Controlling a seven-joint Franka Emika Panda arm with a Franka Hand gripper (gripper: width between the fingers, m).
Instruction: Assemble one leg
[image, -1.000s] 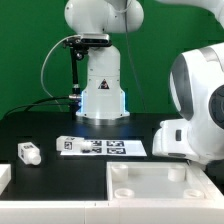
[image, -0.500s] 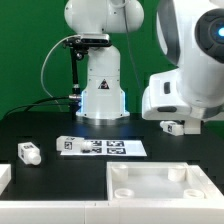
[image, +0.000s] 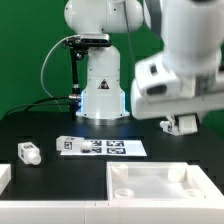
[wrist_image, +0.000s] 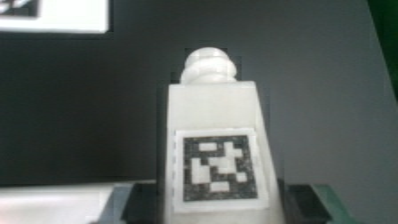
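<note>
My gripper (image: 182, 126) hangs at the exterior view's right, above the table, shut on a leg (image: 179, 125), a small white post with a black-and-white tag. In the wrist view the held leg (wrist_image: 215, 140) fills the middle, its tag facing the camera and its rounded screw tip pointing away, with the dark fingers (wrist_image: 143, 203) pressed against both its sides. A second leg (image: 29, 152) lies on the black table at the exterior view's left. The large white square tray-like piece (image: 160, 185) with corner holes lies in front, below the gripper.
The marker board (image: 100, 146) lies flat in the middle of the table, and its corner shows in the wrist view (wrist_image: 54, 18). The arm's white base (image: 101, 85) stands behind it. A white part edge (image: 4, 178) lies at the front left.
The arm has lifted and swung toward the exterior view's left, carrying the held leg up off the table. The other leg and the tray-like piece have not moved.
</note>
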